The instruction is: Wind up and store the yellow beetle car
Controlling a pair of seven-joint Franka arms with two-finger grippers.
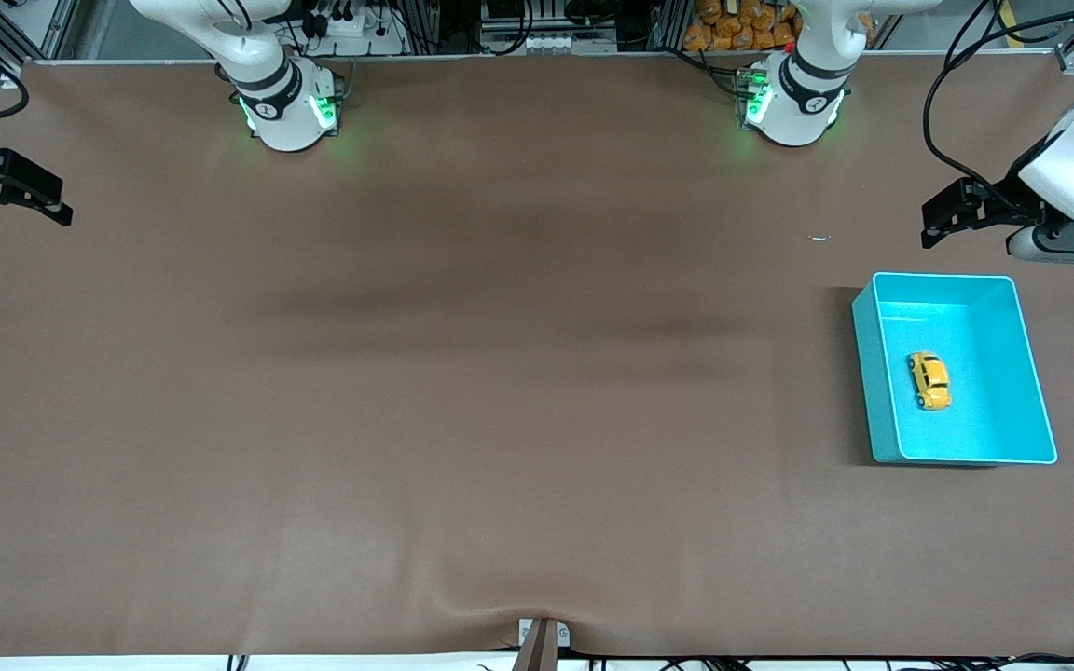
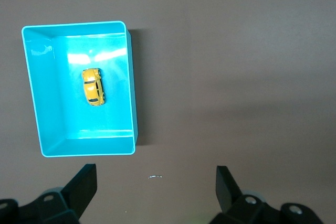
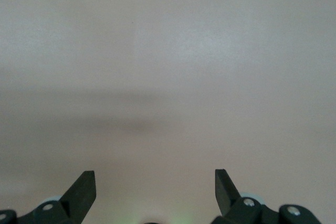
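Observation:
The yellow beetle car (image 1: 929,380) lies on the floor of the teal bin (image 1: 1031,373) at the left arm's end of the table. It also shows in the left wrist view (image 2: 93,86), inside the bin (image 2: 37,93). My left gripper (image 1: 956,212) is open and empty, held up above the table beside the bin's edge nearest the robots; in its wrist view (image 2: 156,182) the fingers stand wide apart over bare table. My right gripper (image 1: 20,191) is open and empty, waiting at the right arm's end of the table; its wrist view (image 3: 155,184) shows only bare table.
The brown table mat (image 1: 462,373) is bare between the arms. A tiny pale speck (image 1: 819,238) lies on the mat near the left arm's base (image 1: 793,102). The right arm's base (image 1: 285,107) stands at the table's robot edge.

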